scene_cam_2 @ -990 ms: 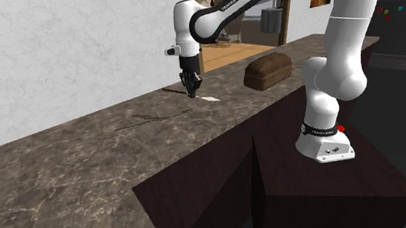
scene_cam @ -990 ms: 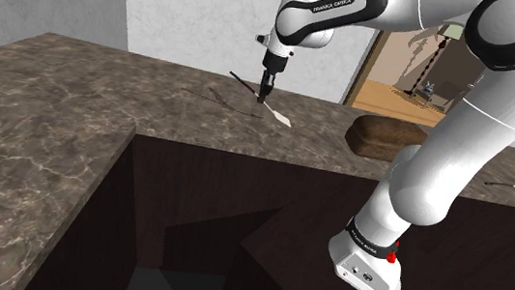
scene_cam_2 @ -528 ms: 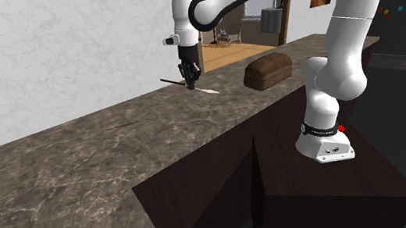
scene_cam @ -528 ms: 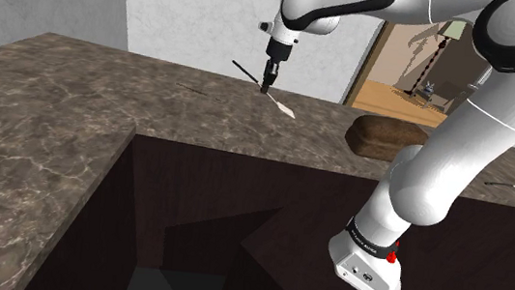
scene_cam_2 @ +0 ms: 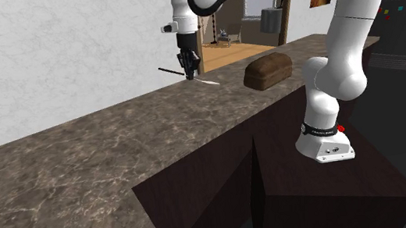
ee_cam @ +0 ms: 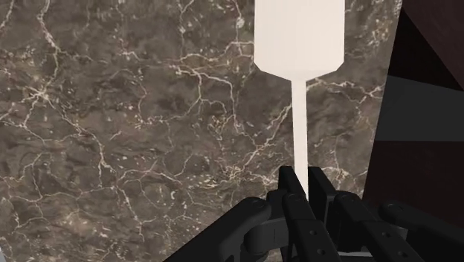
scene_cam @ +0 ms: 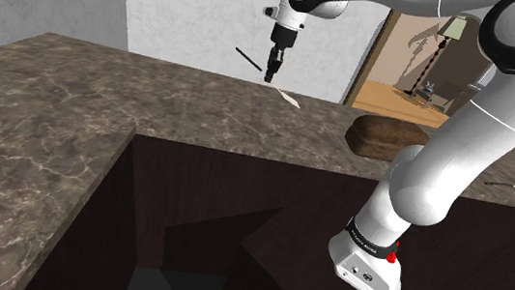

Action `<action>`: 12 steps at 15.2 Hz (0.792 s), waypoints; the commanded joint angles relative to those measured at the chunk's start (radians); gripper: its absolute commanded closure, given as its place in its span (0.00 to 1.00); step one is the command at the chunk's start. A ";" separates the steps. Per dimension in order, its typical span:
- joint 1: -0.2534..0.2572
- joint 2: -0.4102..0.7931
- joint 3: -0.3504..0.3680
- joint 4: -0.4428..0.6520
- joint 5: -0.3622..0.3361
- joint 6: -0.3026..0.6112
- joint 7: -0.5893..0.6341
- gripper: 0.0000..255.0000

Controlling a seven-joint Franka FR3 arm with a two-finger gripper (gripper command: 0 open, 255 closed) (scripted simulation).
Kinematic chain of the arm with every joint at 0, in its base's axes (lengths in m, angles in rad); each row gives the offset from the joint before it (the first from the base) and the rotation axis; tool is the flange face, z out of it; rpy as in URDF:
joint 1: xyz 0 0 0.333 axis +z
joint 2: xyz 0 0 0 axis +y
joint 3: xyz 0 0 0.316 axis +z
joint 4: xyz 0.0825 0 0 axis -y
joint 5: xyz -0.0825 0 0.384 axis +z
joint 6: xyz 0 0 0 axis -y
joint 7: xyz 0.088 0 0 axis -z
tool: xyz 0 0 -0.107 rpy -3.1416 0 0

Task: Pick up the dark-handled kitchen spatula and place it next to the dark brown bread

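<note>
**Spatula in the air, loaf waiting**

The black gripper (scene_cam: 271, 74) is clamped on the spatula (scene_cam: 288, 97), pinching its thin white neck. In the wrist view the pale blade runs straight out from between the fingers, over the marbled countertop (ee_cam: 111, 112).

A grip near the middle looks like a sensible choice, since the tool balances there instead of swinging. It hangs tilted, dark handle up towards the shoulder view's left and blade dipping the other way. It is well clear of the stone, so nothing should scrape on the carry.

The dark brown bread (scene_cam: 385, 137) sits on the same counter, well apart, towards the shoulder view's right. My read is that pickup is done and the carry across comes next. Bare counter shows on the loaf's near side, which should give room to set the spatula down flat.
</note>
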 commanded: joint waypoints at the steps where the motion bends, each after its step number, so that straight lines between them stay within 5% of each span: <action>1: 0.001 0.003 0.001 0.030 0.001 -0.027 0.002 1.00; 12: -0.028 -0.011 -0.038 0.117 -0.007 -0.129 -0.063 1.00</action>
